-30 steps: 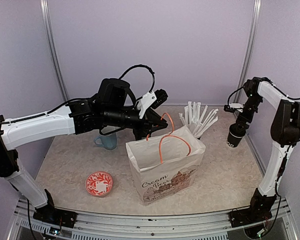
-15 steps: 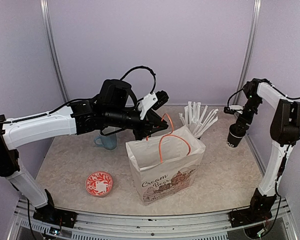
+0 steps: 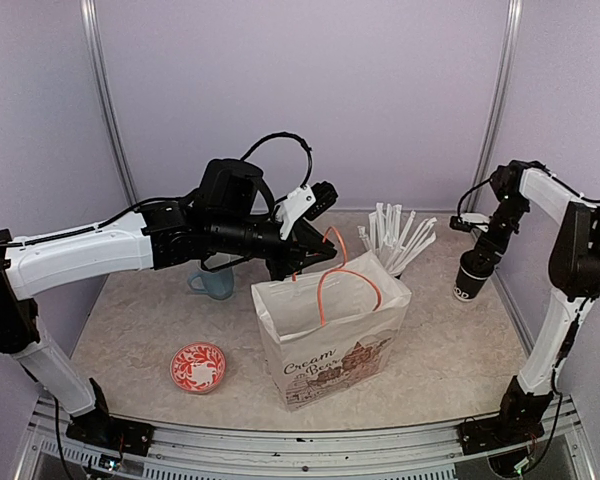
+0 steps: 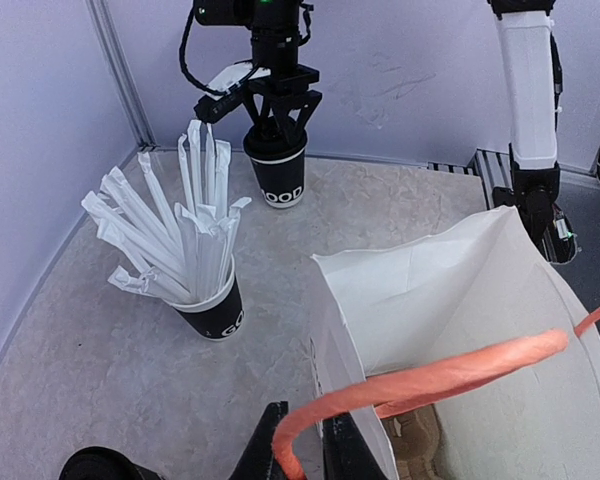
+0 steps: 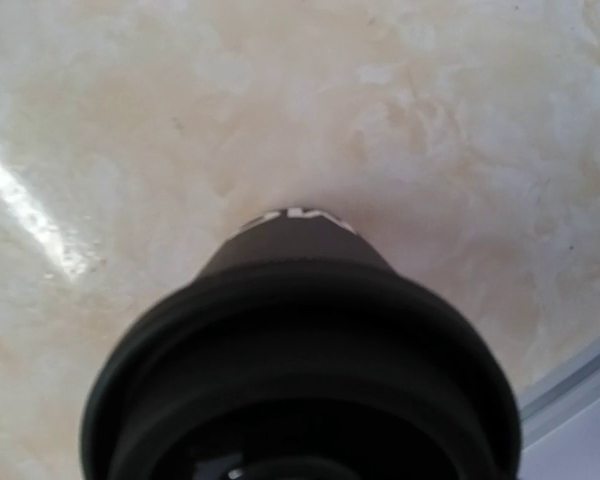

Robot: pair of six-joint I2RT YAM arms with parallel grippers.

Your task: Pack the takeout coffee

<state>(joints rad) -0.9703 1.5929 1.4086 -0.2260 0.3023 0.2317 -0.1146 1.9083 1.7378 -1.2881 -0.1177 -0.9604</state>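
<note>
At left, the orange handle [image 4: 430,375] of the paper bag [image 3: 330,345] is pinched in the clenched left gripper [image 4: 305,445]. A cup of straws [image 4: 205,300] is seen between bag and takeout coffee [image 3: 470,275], likely in the way. The coffee is stood upright at far right, directly beneath the nearer right gripper [image 4: 277,125]. Its jaws are set astride the lid, and have closed on the cup.
</note>
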